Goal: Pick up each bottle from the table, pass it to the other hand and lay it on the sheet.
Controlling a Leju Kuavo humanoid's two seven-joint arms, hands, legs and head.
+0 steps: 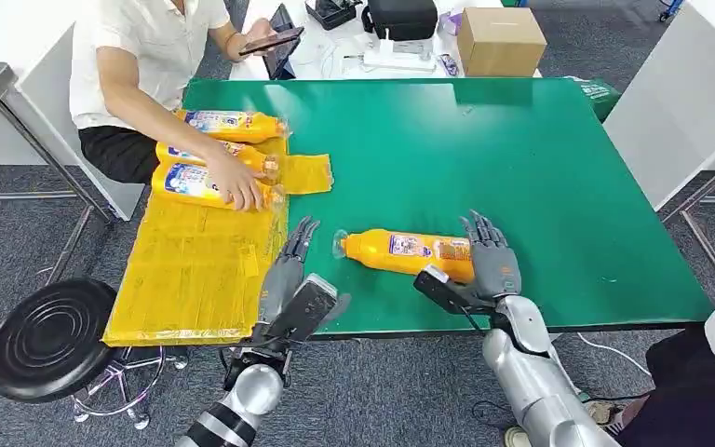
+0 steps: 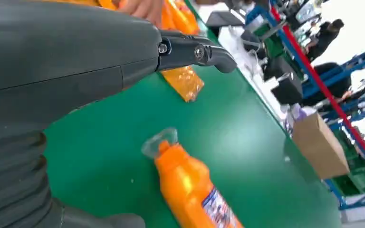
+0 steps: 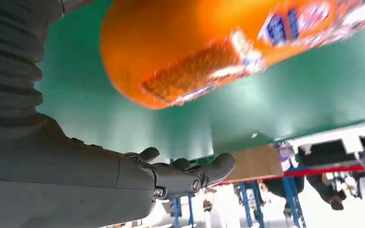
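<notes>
An orange bottle [image 1: 408, 251] with a clear cap lies on its side on the green table [image 1: 484, 149], cap toward the yellow sheet [image 1: 195, 261]. My right hand [image 1: 492, 256] stands open at the bottle's base end, fingers spread, close to it; the right wrist view has the bottle [image 3: 195, 47] just beyond the fingers [image 3: 190, 175]. My left hand [image 1: 290, 270] is open at the sheet's right edge, a little left of the cap [image 2: 159, 141]. Three more orange bottles [image 1: 233, 124] lie on the sheet's far end, and a person's hand [image 1: 237, 186] rests on the nearest of them.
A person in a white shirt [image 1: 140, 56] sits at the table's far left corner holding a phone. A black stool [image 1: 51, 335] stands by the sheet's near end. A cardboard box [image 1: 500, 39] and clutter lie beyond the table. A small yellow sheet piece [image 1: 307, 172] lies beside the bottles.
</notes>
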